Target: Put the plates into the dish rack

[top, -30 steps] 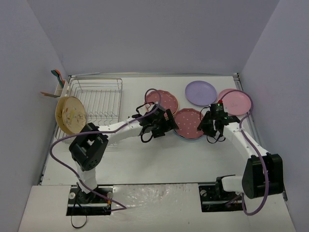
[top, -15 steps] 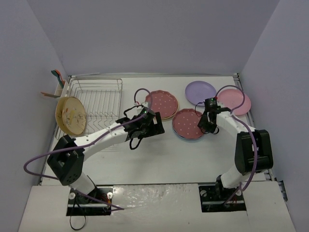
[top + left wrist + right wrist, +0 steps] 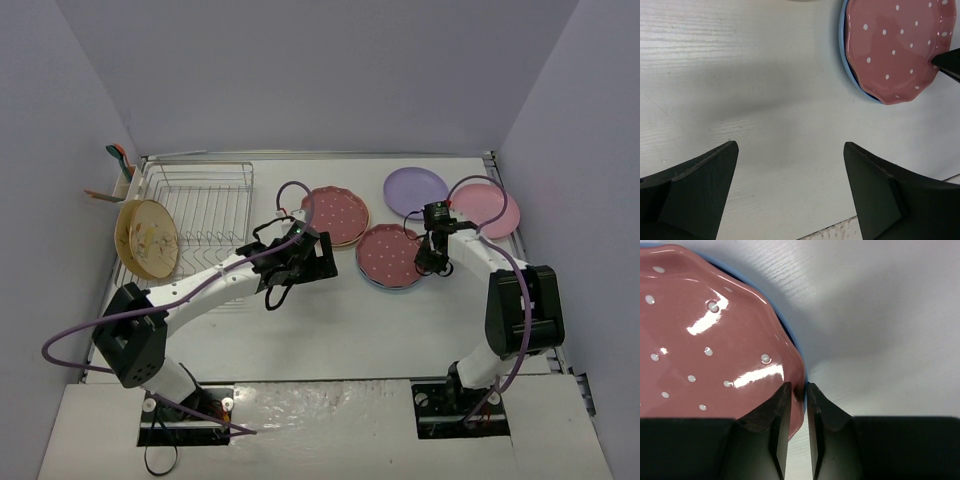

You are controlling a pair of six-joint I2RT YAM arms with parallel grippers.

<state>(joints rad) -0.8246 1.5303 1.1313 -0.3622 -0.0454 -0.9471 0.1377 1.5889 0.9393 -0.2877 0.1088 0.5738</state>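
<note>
Your right gripper point(image 3: 799, 395) is pinched almost closed on the right edge of the near dotted plate point(image 3: 388, 255). In the right wrist view, one finger sits on top of the wavy pink rim and the other sits just outside it, with the rim in the thin gap between them. This dark pink plate has little white dots. It lies flat on a blue plate point(image 3: 846, 60), and only a thin strip of the blue one peeks out around it. Both are in the middle of the white table point(image 3: 350, 330).

Your left gripper point(image 3: 790, 147) is open wide and holds nothing. It hangs over bare table, just left of the same two plates, and its fingers touch neither.

The far dotted plate point(image 3: 337, 212) lies flat a little behind your left gripper, with a tan edge showing under it. A lilac plate point(image 3: 416, 190) and a light pink plate point(image 3: 487, 210) lie flat at the back right, near your right arm. The light pink one is closest to the right edge of the table.

The dish rack point(image 3: 195, 215) stands at the back left. Two tan plates, the front one with a flower print, stand up on their edges at the rack's left end, leaning a bit. A small white holder point(image 3: 122, 185) hangs at the rack's back left corner.
</note>
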